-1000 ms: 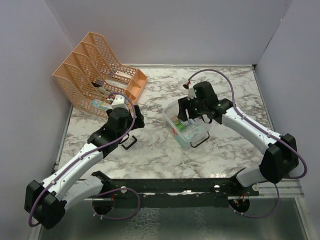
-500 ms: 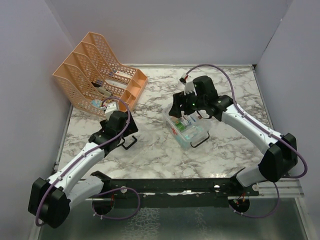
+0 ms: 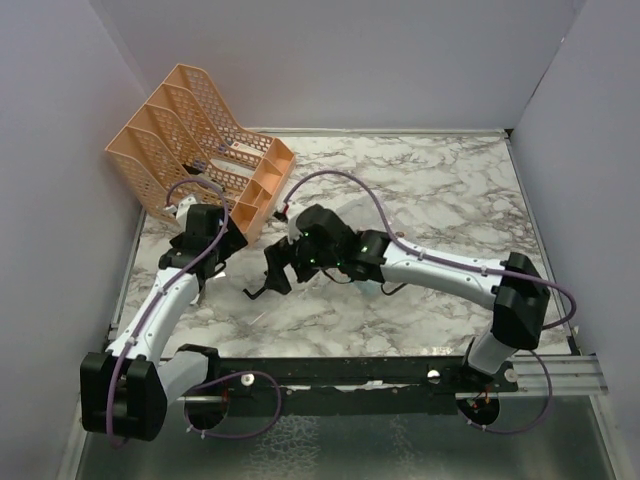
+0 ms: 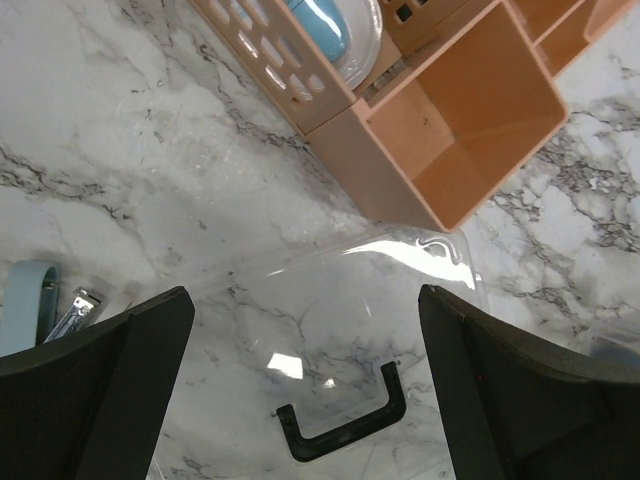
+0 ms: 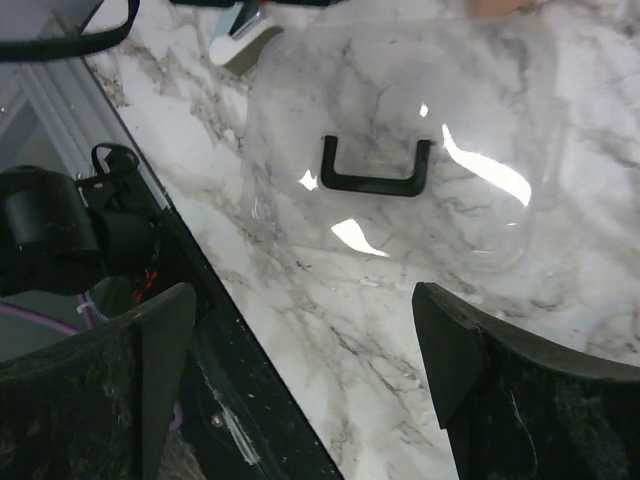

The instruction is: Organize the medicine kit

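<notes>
The clear lid (image 5: 470,110) is found flat toward the worktop's (image 3: 450,200) left edge under left gripper (image 4: 305,310) and right gripper (image 5: 300,300), jaws apart; lid pickup is judged in hand, probably requiring a grip on the black handle (image 5: 375,172).

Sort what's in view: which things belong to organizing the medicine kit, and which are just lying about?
Job in hand: clear lid, orange organizer, blue blister pack inside it, nail clipper.
Lying about (rig hardware only): black rail, purple cables.

The organizer (image 3: 172,140) is peach, the table (image 3: 440,190) grey-veined white marble
</notes>
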Controlling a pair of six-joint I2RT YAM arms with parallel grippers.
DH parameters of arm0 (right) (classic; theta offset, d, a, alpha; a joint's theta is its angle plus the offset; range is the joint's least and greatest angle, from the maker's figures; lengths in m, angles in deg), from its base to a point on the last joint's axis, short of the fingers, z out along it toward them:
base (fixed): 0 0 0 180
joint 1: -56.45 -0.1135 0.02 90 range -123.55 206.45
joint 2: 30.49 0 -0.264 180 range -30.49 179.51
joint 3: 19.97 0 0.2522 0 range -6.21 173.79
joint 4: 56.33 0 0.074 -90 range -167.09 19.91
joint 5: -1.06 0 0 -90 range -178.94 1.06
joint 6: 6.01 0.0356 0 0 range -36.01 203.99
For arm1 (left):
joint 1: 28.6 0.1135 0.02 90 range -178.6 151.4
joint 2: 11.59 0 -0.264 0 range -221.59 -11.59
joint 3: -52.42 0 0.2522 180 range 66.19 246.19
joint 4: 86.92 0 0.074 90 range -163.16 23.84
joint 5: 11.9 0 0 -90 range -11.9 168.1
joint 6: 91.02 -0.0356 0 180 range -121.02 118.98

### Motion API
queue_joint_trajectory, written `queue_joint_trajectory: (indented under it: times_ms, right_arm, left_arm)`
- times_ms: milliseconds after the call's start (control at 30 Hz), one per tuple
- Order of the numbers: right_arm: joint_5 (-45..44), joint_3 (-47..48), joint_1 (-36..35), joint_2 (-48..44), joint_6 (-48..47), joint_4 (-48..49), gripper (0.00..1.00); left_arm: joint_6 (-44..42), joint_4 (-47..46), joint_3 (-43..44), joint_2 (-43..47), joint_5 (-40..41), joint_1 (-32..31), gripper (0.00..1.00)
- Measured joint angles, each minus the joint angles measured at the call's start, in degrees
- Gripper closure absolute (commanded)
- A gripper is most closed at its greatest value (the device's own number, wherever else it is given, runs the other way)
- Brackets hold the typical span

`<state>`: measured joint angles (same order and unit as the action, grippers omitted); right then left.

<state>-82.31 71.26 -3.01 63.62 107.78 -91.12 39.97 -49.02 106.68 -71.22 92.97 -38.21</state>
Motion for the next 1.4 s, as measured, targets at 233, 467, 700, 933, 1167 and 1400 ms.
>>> queue_joint_trajectory:
  times_ms: [233, 467, 700, 933, 1167, 1400]
  right_arm:
    - [-3.21, -3.45, -5.33, 5.66, 6.03, 3.82, 0.00]
    - [-6.25, -11.58, -5.86, 5.81, 12.85, 7.69, 0.00]
    - [-7.56, -14.01, -6.19, 6.54, 16.48, 9.11, 0.02]
    - [-11.56, -15.02, -6.21, 6.73, 22.91, 9.07, 0.03]
    - [-13.51, -14.95, -6.21, 9.03, 31.32, 8.41, 0.15]
    - [-15.54, -9.81, -6.21, 14.10, 34.73, 6.32, 0.22]
  left_arm:
    - [-0.68, -0.72, 0.00, -5.53, -3.30, 3.43, 0.01]
    - [-0.94, -3.96, -0.81, -12.13, -7.85, 7.26, 0.02]
    - [-1.05, -6.71, -3.45, -13.25, -12.81, 8.76, 0.04]
    - [0.15, -7.80, -7.74, -10.88, -16.57, 8.74, 0.04]
    - [0.98, -7.76, -9.44, -9.07, -22.32, 8.76, 0.04]
    - [1.77, -7.78, -11.52, -6.56, -26.34, 8.85, 0.05]
